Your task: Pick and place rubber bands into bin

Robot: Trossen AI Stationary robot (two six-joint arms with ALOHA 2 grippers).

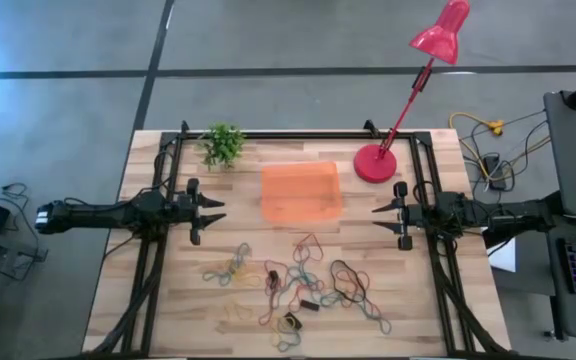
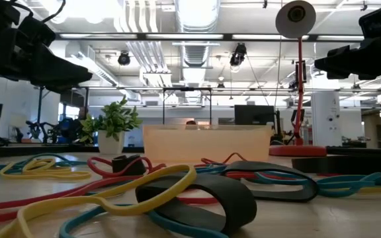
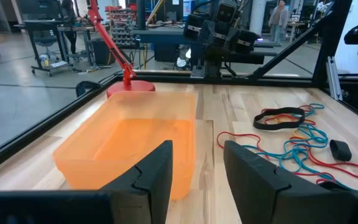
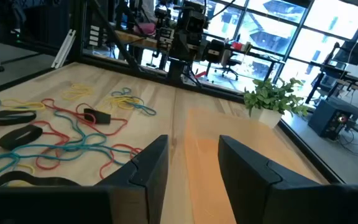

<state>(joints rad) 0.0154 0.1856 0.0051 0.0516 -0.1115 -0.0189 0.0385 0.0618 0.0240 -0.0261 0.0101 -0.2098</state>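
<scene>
We are viewing a translucent orange plastic bin (image 1: 301, 193), matt coloured rubber bands (image 1: 298, 285), and a pale smooth-planked wooden table (image 1: 138, 280).

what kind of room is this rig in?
Likely an open-plan robotics lab or workshop: exposed ceiling ducts, glass walls, desks with monitors, and a wooden table framed in black rails.

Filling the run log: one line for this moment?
left gripper: open, idle left of bin | right gripper: open, idle | rubber bands: on table, none binned
</scene>
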